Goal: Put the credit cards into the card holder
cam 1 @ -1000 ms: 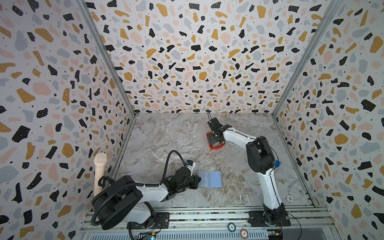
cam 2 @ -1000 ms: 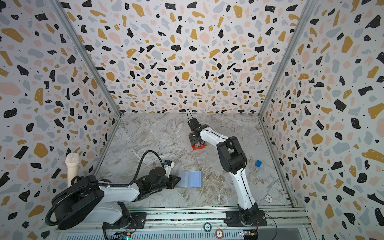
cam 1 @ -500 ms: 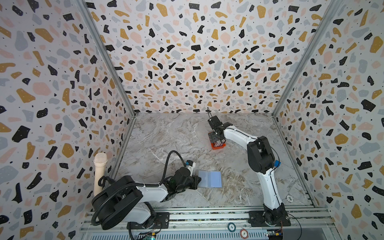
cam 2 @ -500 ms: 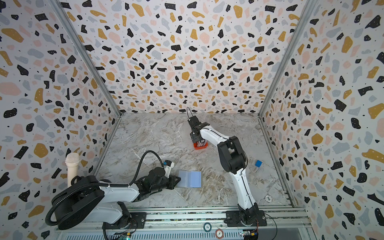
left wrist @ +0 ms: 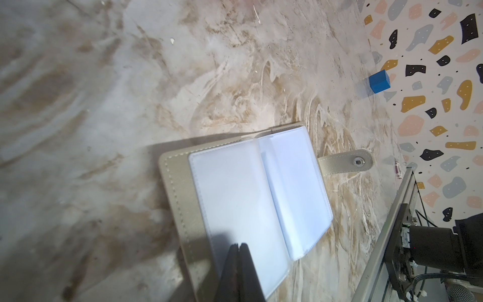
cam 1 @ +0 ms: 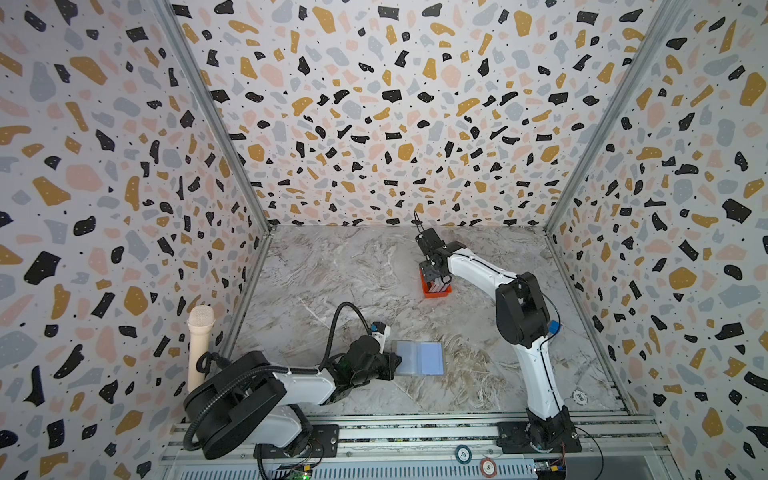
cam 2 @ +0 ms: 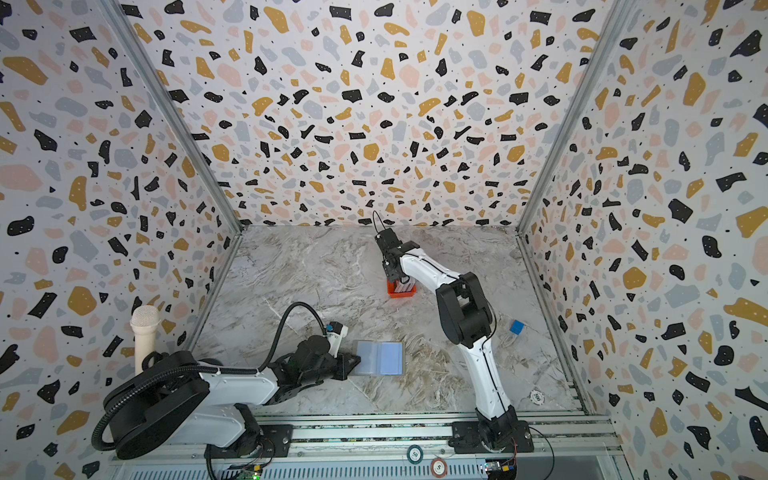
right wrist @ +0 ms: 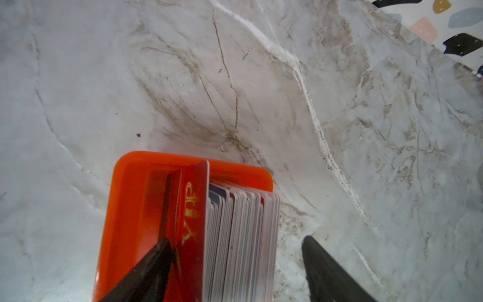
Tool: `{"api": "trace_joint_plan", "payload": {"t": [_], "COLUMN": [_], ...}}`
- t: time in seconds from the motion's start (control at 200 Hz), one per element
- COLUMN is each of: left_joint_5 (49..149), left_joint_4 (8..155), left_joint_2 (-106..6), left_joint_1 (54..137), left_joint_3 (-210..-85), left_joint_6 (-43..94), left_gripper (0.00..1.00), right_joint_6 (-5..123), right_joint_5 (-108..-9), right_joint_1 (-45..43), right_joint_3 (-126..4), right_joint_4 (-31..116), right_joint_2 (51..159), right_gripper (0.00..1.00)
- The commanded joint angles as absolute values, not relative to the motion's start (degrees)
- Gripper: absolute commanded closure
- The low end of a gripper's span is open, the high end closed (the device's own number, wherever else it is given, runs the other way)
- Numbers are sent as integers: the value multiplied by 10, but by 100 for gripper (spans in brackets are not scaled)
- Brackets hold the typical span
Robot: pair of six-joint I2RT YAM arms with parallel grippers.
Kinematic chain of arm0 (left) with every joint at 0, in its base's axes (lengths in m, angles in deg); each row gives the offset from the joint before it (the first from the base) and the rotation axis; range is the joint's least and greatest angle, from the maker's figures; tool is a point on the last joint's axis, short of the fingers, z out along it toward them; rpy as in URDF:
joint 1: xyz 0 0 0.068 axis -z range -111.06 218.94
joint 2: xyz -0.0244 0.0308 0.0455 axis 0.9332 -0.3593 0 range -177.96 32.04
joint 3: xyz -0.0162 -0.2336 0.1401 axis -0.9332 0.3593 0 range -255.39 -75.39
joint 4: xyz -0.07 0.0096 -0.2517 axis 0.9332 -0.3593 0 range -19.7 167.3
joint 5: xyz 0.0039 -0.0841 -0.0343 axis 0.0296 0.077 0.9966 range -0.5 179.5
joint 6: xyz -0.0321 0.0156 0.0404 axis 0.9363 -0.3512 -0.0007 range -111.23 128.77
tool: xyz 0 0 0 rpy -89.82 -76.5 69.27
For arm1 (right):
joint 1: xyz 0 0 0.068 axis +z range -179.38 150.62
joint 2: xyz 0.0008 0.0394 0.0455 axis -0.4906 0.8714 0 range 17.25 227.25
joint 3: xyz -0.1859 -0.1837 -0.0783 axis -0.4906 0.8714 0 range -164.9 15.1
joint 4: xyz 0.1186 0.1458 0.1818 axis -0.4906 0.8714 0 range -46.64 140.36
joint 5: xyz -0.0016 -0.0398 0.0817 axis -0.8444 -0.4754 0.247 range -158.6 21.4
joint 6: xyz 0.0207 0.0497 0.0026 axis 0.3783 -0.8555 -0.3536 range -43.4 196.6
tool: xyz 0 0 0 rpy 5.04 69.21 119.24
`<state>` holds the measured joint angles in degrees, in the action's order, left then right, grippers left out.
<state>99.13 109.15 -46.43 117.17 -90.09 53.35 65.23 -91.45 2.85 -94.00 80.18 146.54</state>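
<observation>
Two spread fingers of the right claw [right wrist: 237,240] straddle the thin plastic credit cards [right wrist: 243,214], upright in a small orange plastic tray [right wrist: 130,198] (faces parallel to the fingers), well apart from the open grey folding card holder [left wrist: 177,188] that the clenched left claw [left wrist: 238,247] touches.

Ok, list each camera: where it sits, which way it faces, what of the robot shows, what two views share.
Top views: high in front, looking down and back over the table; left arm and right arm show whole.
Left wrist: on the left arm, facing the open card holder; shut left jaws show.
Right wrist: on the right arm, looking down at credit cards in the orange tray; open right jaws straddle them.
Shared: both top views and the left wrist show the card holder.
</observation>
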Motion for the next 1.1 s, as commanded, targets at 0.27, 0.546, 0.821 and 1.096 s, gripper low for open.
{"api": "trace_joint_plan", "payload": {"t": [0.27, 0.546, 0.821, 1.096], "left_joint_5": [993, 993, 993, 993], "left_joint_4": [1111, 1108, 1107, 1106], "left_joint_2": [-466, -464, -463, -463], "left_joint_1": [1173, 1174, 1174, 1173], "left_joint_3": [-895, -895, -895, -895], "left_joint_6": [531, 529, 529, 530], "left_gripper": [100, 100, 100, 100], "right_joint_6": [665, 666, 669, 665], "right_joint_5": [-923, -922, -927, -922], "right_joint_1": [34, 37, 37, 38], "right_joint_3": [-971, -981, -992, -996], "right_joint_4": [831, 834, 842, 843], "right_joint_2": [1484, 1489, 1489, 1487], "right_gripper": [47, 61, 71, 82]}}
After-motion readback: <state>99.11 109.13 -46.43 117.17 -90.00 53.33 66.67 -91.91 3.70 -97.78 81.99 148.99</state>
